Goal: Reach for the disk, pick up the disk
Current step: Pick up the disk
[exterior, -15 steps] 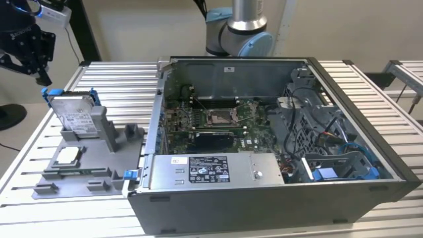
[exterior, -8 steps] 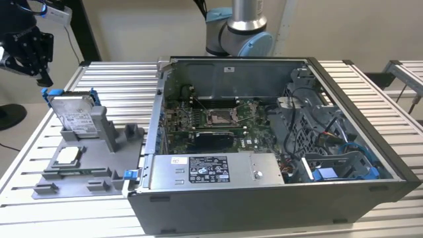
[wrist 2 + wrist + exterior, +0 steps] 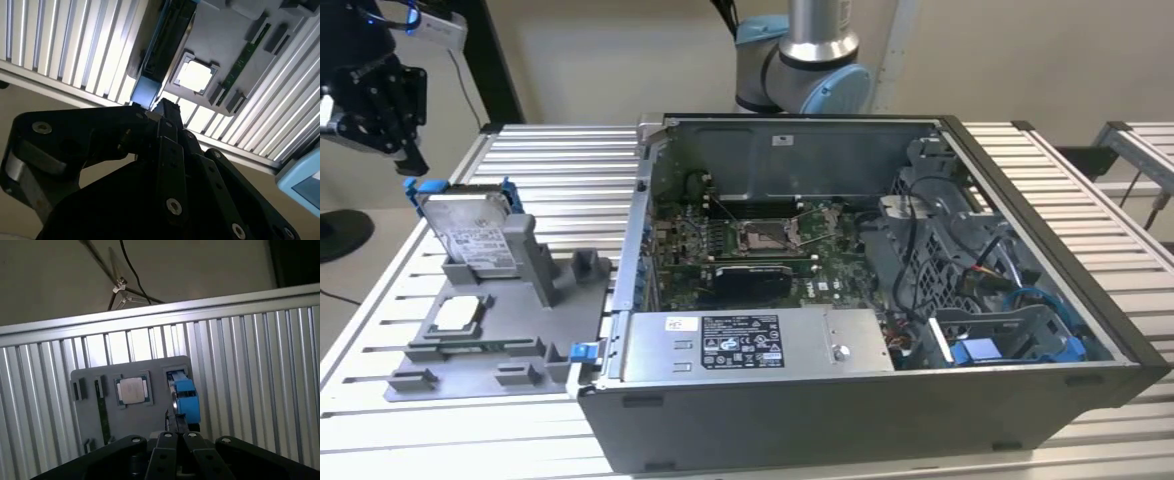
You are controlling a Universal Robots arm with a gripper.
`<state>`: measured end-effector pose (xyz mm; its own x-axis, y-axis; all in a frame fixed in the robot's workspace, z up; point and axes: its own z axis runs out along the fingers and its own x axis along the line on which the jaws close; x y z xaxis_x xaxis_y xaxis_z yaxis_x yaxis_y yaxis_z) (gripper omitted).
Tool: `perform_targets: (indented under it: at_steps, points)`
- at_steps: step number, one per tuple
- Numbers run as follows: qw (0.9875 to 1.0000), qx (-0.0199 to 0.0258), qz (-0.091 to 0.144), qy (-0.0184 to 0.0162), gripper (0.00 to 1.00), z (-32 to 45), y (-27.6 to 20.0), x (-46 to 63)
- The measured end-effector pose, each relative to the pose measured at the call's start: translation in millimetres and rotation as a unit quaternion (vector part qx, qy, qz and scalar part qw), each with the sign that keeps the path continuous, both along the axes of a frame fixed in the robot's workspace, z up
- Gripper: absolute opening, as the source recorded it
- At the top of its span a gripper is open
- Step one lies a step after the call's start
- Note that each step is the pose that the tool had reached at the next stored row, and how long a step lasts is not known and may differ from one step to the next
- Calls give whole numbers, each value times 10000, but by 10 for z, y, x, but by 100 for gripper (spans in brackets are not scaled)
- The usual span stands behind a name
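Note:
The disk (image 3: 464, 228) stands on edge in a grey holder (image 3: 534, 330) at the exterior view's left. It is silver-grey with a white label and blue rails. My black gripper (image 3: 414, 160) hangs just above its upper corner, fingertips close to the blue rail. In the first wrist view the blue-railed edge of the disk (image 3: 186, 399) lies right ahead of the gripper (image 3: 179, 432), whose fingers meet with nothing between them. The second wrist view shows the disk (image 3: 147, 90) edge-on beyond the gripper (image 3: 162, 107).
A small square silver chip (image 3: 458, 315) sits in the holder beside the disk, seen also as the chip (image 3: 132, 390) and the chip (image 3: 194, 77). An open computer case (image 3: 854, 300) stands to the exterior view's right on the slatted metal table (image 3: 560, 150). The arm's base (image 3: 801, 60) rises behind it.

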<state>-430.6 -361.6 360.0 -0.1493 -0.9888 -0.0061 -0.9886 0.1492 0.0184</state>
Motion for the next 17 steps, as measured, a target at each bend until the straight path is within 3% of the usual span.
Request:
perform_targets:
  at_steps: [4, 5, 17]
  points:
    - [10000, 1, 0, 0, 0, 0, 0, 1]
    - [10000, 2, 0, 0, 100, 0, 0, 0]
    - [10000, 5, 1, 0, 100, -8, 1, 2]
